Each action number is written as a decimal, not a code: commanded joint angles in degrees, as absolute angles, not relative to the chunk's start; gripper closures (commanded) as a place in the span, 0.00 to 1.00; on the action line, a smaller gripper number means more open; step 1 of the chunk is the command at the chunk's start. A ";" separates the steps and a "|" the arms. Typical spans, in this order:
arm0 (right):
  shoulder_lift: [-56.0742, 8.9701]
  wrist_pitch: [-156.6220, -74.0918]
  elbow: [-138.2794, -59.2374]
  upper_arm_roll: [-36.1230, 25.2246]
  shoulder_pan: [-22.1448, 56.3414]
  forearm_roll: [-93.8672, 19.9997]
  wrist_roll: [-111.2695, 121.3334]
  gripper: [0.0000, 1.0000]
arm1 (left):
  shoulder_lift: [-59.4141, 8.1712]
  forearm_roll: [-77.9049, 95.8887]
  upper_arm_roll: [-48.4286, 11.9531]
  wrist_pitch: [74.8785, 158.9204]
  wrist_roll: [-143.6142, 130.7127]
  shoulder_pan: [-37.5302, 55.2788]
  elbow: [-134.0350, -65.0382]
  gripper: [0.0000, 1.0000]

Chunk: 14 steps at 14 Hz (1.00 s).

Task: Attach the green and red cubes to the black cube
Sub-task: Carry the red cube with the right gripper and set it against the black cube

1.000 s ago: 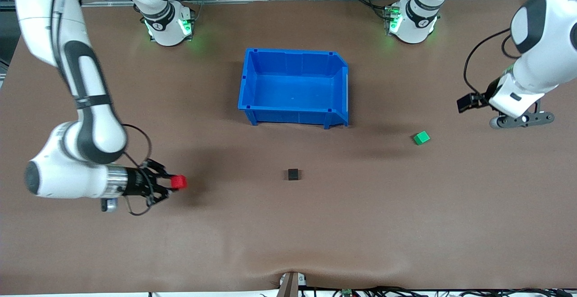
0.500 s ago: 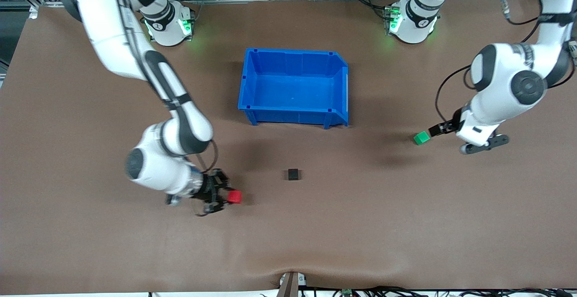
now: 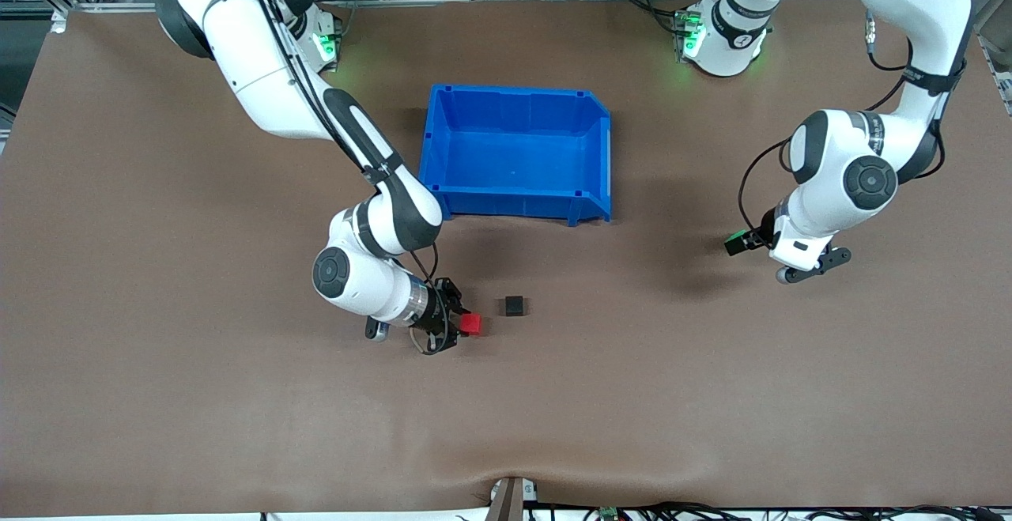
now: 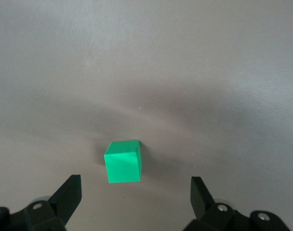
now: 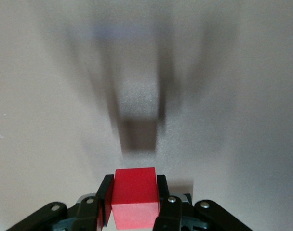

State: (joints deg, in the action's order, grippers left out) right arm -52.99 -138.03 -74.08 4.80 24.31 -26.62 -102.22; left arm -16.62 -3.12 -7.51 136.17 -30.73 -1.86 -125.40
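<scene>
1. While the right gripper clenches the red cube between its fingers just above the table, the step in hand looks like carrying that cube to the black cube.
2. Seen in the front view, the black cube sits on the table at about two o'clock from the red one, near but apart from it.
3. Next, I judge, the red cube must be brought square against a side face of the black cube without knocking it away.
4. Over at the left arm's end of the table, the left gripper hovers with its fingers spread wide on either side of the green cube, which rests on the table and is not yet grasped.
5. At twelve o'clock from the black cube stands a blue bin, well apart and out of the way; nothing lies between red and black.
</scene>
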 commanded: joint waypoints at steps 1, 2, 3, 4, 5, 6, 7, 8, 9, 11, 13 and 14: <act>-53.88 -137.55 -73.47 4.48 25.74 -26.10 -102.30 1.00 | -16.43 -2.64 -7.65 137.54 -34.18 -2.11 -127.26 0.00; -54.05 -137.64 -73.48 4.48 26.19 -26.19 -102.74 1.00 | -16.61 -2.72 -7.65 137.81 -34.19 -2.37 -127.79 0.00; -54.31 -137.64 -73.48 4.48 26.28 -26.28 -102.92 1.00 | -17.05 -2.90 -7.65 138.51 -34.19 -2.81 -128.05 0.00; -54.66 -137.98 -73.48 4.48 26.89 -26.37 -102.92 1.00 | -17.40 -2.90 -7.65 139.73 -34.19 -3.07 -128.75 0.00; -55.02 -138.16 -73.48 4.48 27.59 -26.45 -103.01 1.00 | -18.10 -2.90 -7.65 141.14 -34.28 -3.16 -129.19 0.00; -55.63 -138.25 -73.48 4.48 28.29 -26.37 -103.18 1.00 | -18.45 -2.90 -7.56 141.67 -34.54 -3.16 -129.20 0.00; -56.16 -138.34 -73.48 4.48 28.74 -26.37 -103.36 1.00 | -19.15 -2.81 -7.56 141.85 -34.98 -3.25 -129.03 0.02; -56.77 -138.51 -73.22 4.48 29.18 -26.37 -103.45 1.00 | -19.60 -2.81 -7.56 143.07 -35.42 -3.60 -129.11 0.03; -56.86 -139.73 -73.13 4.48 29.18 -26.54 -103.53 1.00 | -20.30 -2.90 -7.56 143.87 -36.20 -3.60 -129.11 0.05; -56.95 -141.50 -73.13 4.48 29.70 -26.63 -105.28 1.00 | -20.83 -2.90 -7.65 143.96 -37.26 -3.52 -129.02 0.07; -56.69 -141.33 -73.04 4.40 29.71 -25.67 -106.08 0.04 | -21.00 -2.90 -7.65 143.96 -37.44 -3.52 -128.85 0.10; -56.43 -141.07 -73.04 4.39 28.92 -25.66 -105.74 0.00 | -21.53 -2.81 -7.65 143.96 -37.62 -3.52 -128.59 0.13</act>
State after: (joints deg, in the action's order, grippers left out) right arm -55.44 -140.46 -74.15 4.79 28.96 -26.57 -104.38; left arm -21.22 -3.12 -7.40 143.31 -36.40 -3.34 -128.72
